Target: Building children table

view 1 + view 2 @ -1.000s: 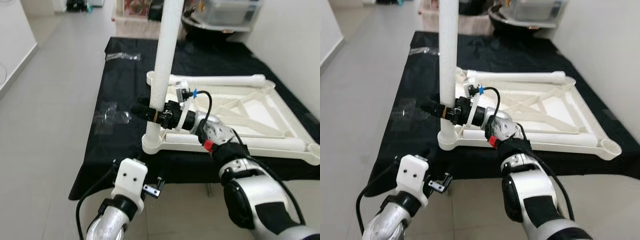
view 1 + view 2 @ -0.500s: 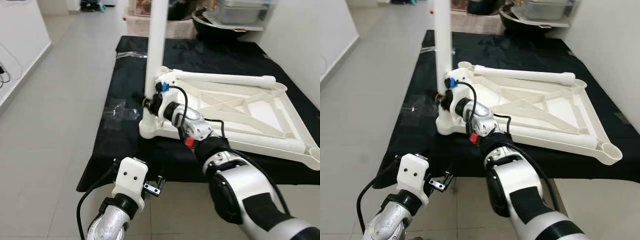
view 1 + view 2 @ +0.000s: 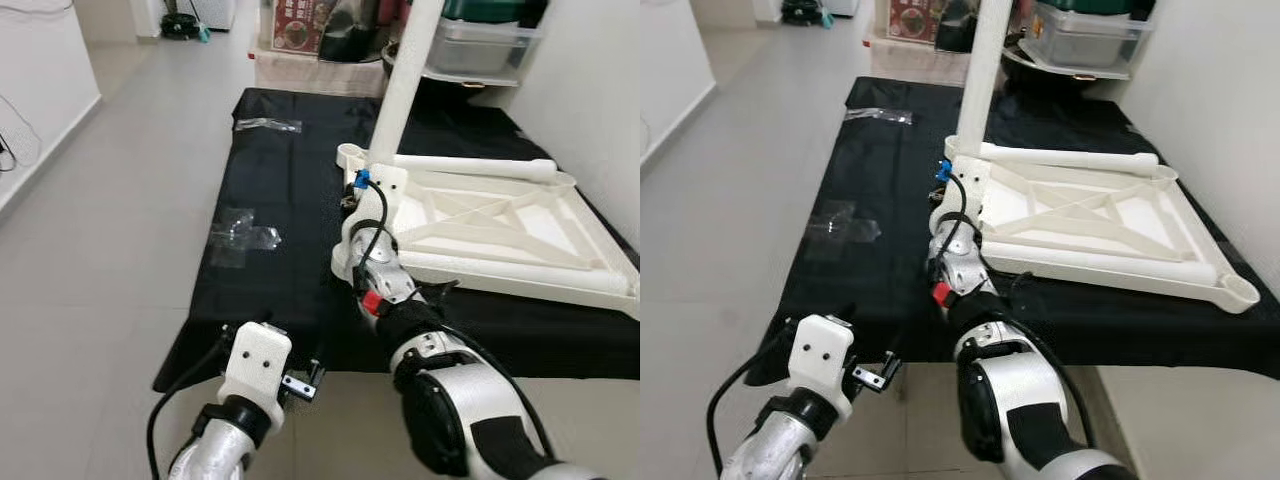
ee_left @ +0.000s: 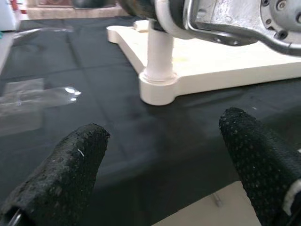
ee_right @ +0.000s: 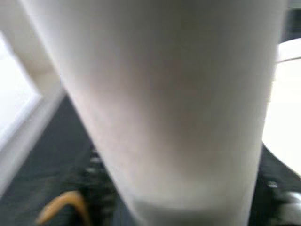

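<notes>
Since a second ago my head has swung; the white leg (image 3: 402, 90) that stood plumb now leans right against the frame, and my right arm reaches straight ahead. Right gripper (image 3: 352, 205) sits at the leg's foot, in the near-left corner socket of the upturned tabletop (image 3: 1090, 225) on the black cloth (image 3: 280, 200). Fingers hidden behind my wrist; cannot tell their spread, though the leg presses close in the right wrist view. Left gripper (image 4: 164, 160) hangs low before the cloth edge, wide apart, holding nothing. Step: seating this leg. Next: straighten, press home.
</notes>
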